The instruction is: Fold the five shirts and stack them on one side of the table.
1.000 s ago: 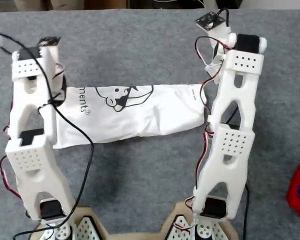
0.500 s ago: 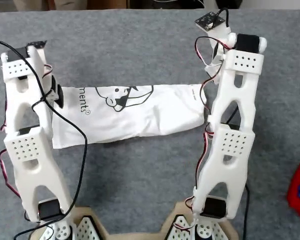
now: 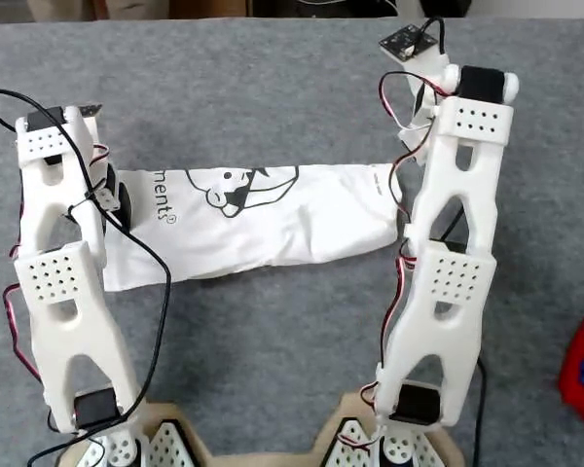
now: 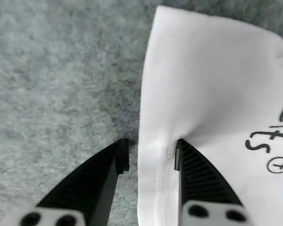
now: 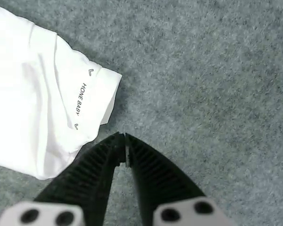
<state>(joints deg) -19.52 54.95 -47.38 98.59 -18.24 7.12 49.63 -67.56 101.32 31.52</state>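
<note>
We see the left arm (image 3: 63, 292) stretched from its base at the near edge toward the far side, wrist bent down over the left end of the white shirt (image 3: 273, 224). The left gripper (image 4: 151, 155) is parted, straddling the shirt's stitched hem, one finger (image 4: 193, 169) over the cloth and the other over the grey table (image 3: 273, 97). The right arm (image 3: 453, 253) reaches farther, and the right gripper (image 5: 124, 141) is pinched closed on nothing, above the table just beside the shirt's right end. The shirt lies folded into a long band mid-table, its long axis running left to right, print facing up toward the left end.
</note>
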